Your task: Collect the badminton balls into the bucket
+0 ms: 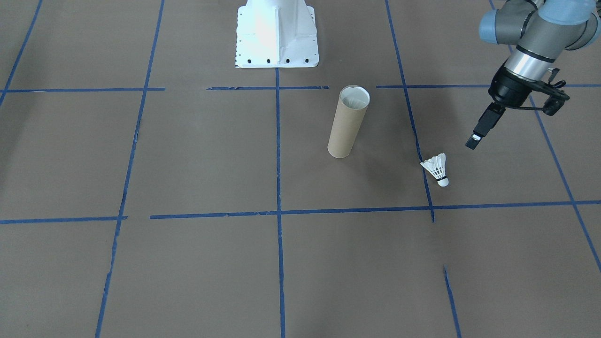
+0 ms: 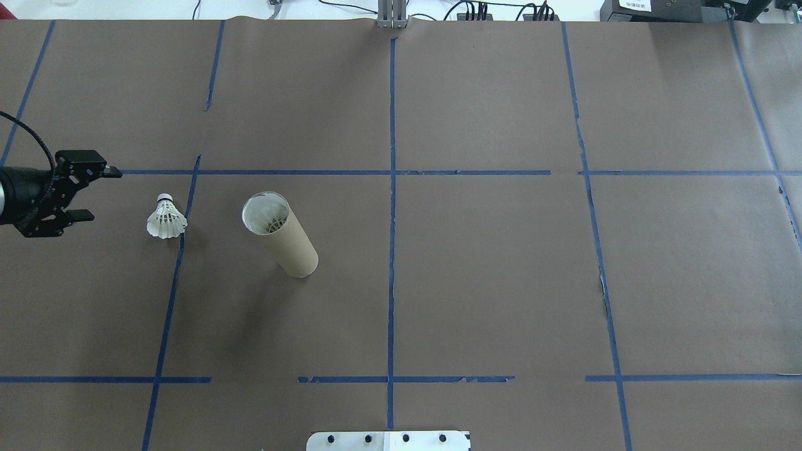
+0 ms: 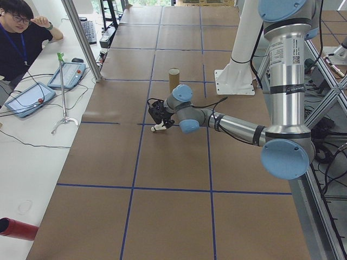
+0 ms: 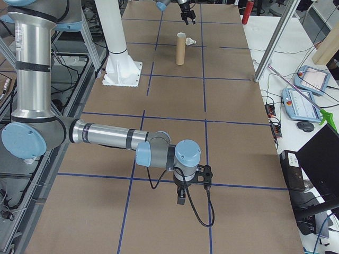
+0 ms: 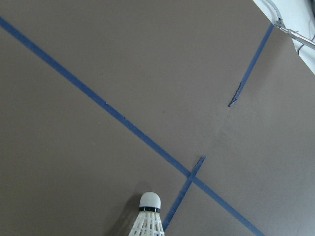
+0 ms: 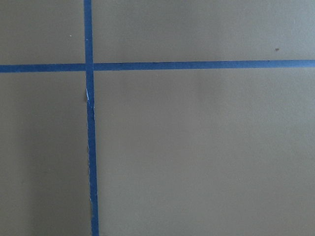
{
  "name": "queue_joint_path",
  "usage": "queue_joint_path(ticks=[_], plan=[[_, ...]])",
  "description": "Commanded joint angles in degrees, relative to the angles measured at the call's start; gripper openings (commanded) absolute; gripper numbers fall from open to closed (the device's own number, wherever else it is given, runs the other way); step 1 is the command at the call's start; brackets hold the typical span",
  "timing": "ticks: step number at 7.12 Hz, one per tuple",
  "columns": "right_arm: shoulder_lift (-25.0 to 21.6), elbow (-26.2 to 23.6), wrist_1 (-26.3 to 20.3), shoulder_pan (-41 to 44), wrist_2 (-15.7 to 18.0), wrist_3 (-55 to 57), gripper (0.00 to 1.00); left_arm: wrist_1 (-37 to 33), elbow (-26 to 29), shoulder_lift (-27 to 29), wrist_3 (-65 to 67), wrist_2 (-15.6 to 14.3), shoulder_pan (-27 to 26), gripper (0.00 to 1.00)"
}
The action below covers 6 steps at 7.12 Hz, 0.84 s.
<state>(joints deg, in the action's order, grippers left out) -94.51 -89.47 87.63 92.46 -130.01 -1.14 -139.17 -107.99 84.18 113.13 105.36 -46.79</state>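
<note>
Brown paper covers the table [image 2: 476,282], marked into squares by blue tape lines [image 2: 391,188]. A tall cardboard tube [image 2: 279,234] stands upright near the middle, its open mouth showing white feathers of 1 shuttlecock [image 2: 273,223] already inside. A 2nd shuttlecock [image 2: 166,218] lies on the paper well apart from the tube, just beside a tape line, with its cork tip pointing away from the robot. The left claw [image 2: 84,193] hangs above the table near this shuttlecock, released, its 2 fingers spread and holding nothing. The right claw [image 4: 180,197] shows only in the side view, low over the paper far from the tube, and I cannot tell whether it is released or clenched. The white robot base [image 1: 277,35] stands at the table's edge.
</note>
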Motion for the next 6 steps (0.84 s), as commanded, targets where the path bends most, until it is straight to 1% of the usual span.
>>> queue_joint_path(ticks=[1, 2, 3, 4, 5, 6], plan=[[0.0, 0.0, 0.0, 0.0, 0.0, 0.0, 1.0, 9.0, -3.4, 0.5, 15.2, -7.0, 7.6, 1.0], [0.0, 0.0, 0.0, 0.0, -0.1, 0.0, 1.0, 14.1, -3.6, 3.5, 20.5, -7.4, 8.9, 1.0], [0.0, 0.0, 0.0, 0.0, 0.0, 0.0, 1.0, 18.9, -3.4, 6.4, 24.8, -7.4, 9.1, 1.0], [0.0, 0.0, 0.0, 0.0, 0.0, 0.0, 1.0, 22.2, -3.0, 9.3, 28.5, -10.8, 9.1, 1.0], [-0.1, 0.0, 0.0, 0.0, 0.0, 0.0, 1.0, 23.5, -1.9, 10.6, 30.6, -12.0, 9.2, 1.0], [0.0, 0.0, 0.0, 0.0, 0.0, 0.0, 1.0, 23.7, -1.3, 10.7, 32.4, -15.4, 9.2, 1.0]])
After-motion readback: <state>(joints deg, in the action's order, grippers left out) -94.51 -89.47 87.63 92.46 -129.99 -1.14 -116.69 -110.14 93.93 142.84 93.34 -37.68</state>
